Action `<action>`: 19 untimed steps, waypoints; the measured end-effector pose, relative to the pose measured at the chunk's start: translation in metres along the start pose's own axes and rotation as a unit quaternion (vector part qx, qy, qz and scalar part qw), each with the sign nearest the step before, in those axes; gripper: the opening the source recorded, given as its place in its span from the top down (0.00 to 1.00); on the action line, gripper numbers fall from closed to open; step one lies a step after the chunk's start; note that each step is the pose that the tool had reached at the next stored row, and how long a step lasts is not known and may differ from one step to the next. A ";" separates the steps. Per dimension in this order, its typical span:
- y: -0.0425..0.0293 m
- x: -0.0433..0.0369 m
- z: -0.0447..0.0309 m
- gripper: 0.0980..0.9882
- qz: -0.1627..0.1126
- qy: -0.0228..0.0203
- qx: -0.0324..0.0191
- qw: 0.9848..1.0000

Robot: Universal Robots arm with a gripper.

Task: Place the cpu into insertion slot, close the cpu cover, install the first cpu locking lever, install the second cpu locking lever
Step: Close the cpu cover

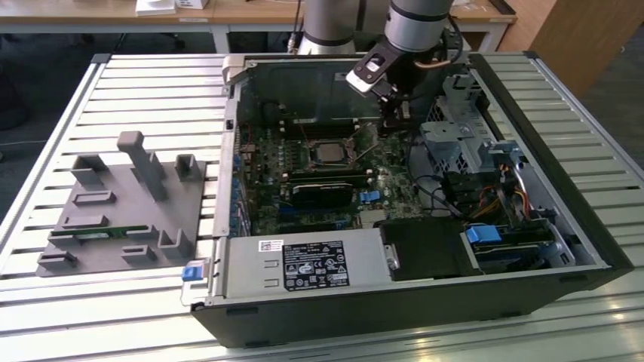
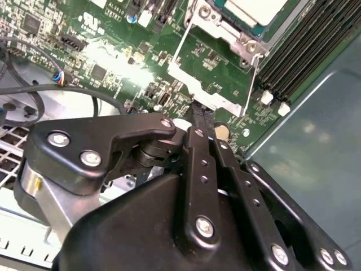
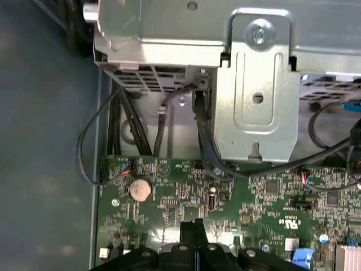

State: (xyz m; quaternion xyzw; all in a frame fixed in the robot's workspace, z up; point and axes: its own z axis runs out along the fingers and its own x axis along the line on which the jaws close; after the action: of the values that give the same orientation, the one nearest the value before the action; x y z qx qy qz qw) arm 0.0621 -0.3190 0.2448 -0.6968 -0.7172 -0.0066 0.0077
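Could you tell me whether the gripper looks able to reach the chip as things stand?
Probably yes. The gripper sits low over the board close to the chip, with only the socket's metal frame between them; nothing else blocks the way.

Silver-grey arm [image 1: 418, 23] with black end effector [image 2: 199, 113] studded with silver screws.

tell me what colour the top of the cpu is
Pale silver-grey metal; the cpu shows best in the second wrist view.
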 end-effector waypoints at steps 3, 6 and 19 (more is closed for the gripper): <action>-0.0051 0.0003 0.0003 0.99 0.000 0.000 0.000 1.000; -0.0108 0.0005 0.0006 0.99 0.000 0.000 0.000 1.000; -0.0327 0.0023 0.0058 0.99 0.000 0.000 0.000 1.000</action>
State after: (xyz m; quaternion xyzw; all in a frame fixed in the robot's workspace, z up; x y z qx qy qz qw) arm 0.0293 -0.3176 0.2391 -0.6968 -0.7172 -0.0067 0.0078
